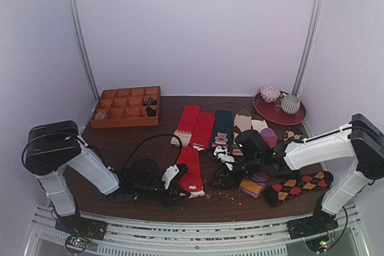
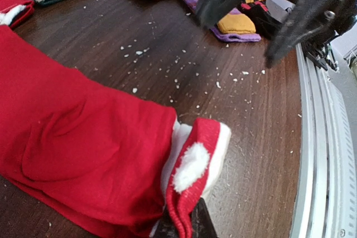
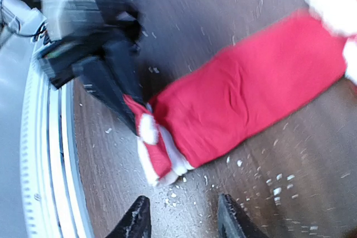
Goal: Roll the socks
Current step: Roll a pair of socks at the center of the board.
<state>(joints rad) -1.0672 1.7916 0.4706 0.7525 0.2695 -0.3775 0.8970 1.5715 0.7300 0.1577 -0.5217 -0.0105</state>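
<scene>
The socks (image 1: 191,169), a stacked bright red pair, lie flat on the dark wooden table with the cream, red-striped band (image 1: 195,192) at the near end. My left gripper (image 1: 179,176) is shut on that band and has lifted and folded it over; the left wrist view shows the band (image 2: 195,160) pinched at the bottom edge. My right gripper (image 1: 219,178) is open and empty just right of the socks. In the right wrist view its fingertips (image 3: 136,221) hover just short of the band (image 3: 159,154), and the left gripper (image 3: 114,90) holds the band's corner.
Two separate red socks (image 1: 195,125) and a teal sock (image 1: 222,124) lie behind. A purple sock with an orange end (image 1: 254,185) and an argyle sock (image 1: 300,186) lie right. An orange divided tray (image 1: 126,107) is back left, a red plate (image 1: 270,114) with cups back right. White lint specks dot the table.
</scene>
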